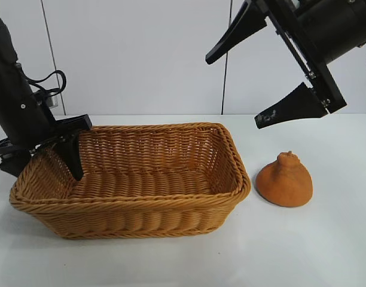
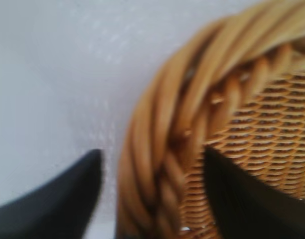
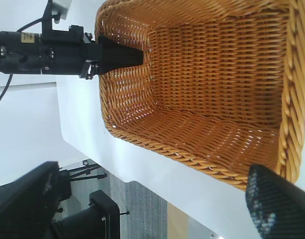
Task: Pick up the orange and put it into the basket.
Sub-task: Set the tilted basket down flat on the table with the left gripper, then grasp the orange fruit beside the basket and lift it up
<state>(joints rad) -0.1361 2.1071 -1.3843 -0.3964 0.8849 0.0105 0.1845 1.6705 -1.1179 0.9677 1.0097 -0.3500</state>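
White table (image 1: 326, 251) against a white wall: the orange (image 1: 284, 180) sits just right of the empty basket (image 1: 171, 206). The right gripper (image 1: 243, 89) hangs wide open and empty above it; a skewed descent could knock the orange away. The left gripper (image 1: 51, 156) straddles the basket's left rim, 1 finger each side, and could tug it.

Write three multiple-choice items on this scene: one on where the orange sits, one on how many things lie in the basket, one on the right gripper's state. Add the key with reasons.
1. Where is the dull-orange, rough-skinned domed orange?
A. Inside the basket
B. On the white table, beside the basket's right end
C. In the right gripper

2. How many things lie in the tan woven wicker basket?
A. None
B. One
C. Two

3. The right gripper is:
A. Shut on the orange
B. Open, raised above the orange
C. Gripping the basket's rim

Key: 1 B, it rests on the table outside the rim. 2 A, only bare weave shows. 3 B, its fingers are spread, empty.

The left gripper straddles the basket's left rim.
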